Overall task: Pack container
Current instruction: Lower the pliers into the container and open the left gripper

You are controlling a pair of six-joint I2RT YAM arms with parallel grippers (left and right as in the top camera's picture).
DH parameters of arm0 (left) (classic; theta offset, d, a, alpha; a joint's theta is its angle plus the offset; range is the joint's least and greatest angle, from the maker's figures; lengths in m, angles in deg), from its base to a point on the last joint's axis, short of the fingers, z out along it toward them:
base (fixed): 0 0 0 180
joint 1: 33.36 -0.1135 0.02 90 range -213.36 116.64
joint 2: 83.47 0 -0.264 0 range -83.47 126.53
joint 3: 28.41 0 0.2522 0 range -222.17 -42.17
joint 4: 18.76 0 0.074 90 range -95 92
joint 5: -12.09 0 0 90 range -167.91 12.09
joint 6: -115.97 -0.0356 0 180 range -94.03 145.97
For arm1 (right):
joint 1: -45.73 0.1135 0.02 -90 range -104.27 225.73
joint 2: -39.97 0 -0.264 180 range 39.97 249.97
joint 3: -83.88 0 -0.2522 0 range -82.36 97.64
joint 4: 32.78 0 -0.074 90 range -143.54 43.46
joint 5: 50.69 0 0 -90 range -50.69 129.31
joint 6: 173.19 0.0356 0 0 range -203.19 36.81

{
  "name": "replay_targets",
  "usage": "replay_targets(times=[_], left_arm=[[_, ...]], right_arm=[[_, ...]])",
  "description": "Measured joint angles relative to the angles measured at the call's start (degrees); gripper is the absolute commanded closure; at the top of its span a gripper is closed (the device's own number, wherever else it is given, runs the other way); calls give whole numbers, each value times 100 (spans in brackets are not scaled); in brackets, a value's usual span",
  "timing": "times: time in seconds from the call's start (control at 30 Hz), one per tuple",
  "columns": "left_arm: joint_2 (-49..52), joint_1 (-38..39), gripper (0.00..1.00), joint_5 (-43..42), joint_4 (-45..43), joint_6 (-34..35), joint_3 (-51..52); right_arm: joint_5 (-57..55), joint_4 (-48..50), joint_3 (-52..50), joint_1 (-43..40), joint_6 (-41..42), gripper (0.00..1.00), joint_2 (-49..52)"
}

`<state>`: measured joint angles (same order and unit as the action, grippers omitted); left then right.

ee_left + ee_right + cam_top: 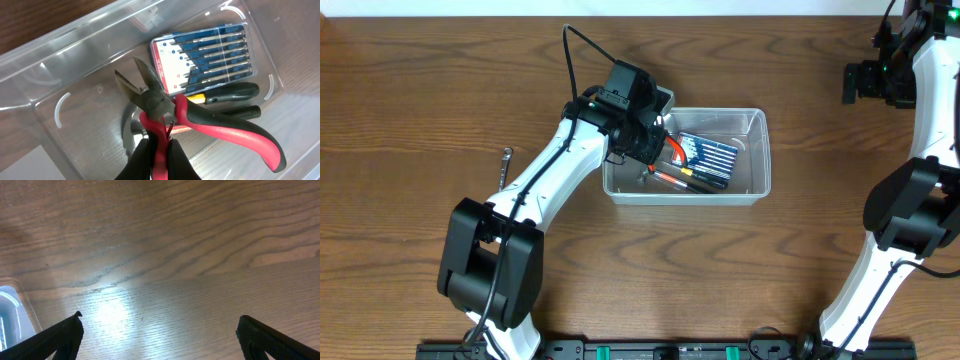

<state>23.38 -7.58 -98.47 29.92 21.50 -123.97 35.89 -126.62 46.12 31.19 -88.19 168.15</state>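
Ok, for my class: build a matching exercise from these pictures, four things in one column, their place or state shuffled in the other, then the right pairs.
Things
1 pliers
2 screwdriver set
3 right end effector
4 thin metal tool

Place or state
A lying on the table, outside the container
B open, nothing held
C one handle clamped in the left end effector
D lying inside the container

Pairs: 1-C, 2-D, 3-B, 4-A

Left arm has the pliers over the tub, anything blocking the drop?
Nothing visible does. The left gripper holds the pliers by one handle, head over bare container floor. The screwdriver set and two loose screwdrivers lie to one side, near the free handle, not under the head.
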Motion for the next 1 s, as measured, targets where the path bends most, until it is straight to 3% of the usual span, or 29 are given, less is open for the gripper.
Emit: replay_targets(times=[0.63, 1.0], left_arm=[[15, 0, 94, 297, 173, 0, 2], [647, 0, 94, 299, 173, 2, 7]], right_arm=[[0, 0, 0, 0, 0, 1, 0], [0, 0, 0, 0, 0, 1, 0]])
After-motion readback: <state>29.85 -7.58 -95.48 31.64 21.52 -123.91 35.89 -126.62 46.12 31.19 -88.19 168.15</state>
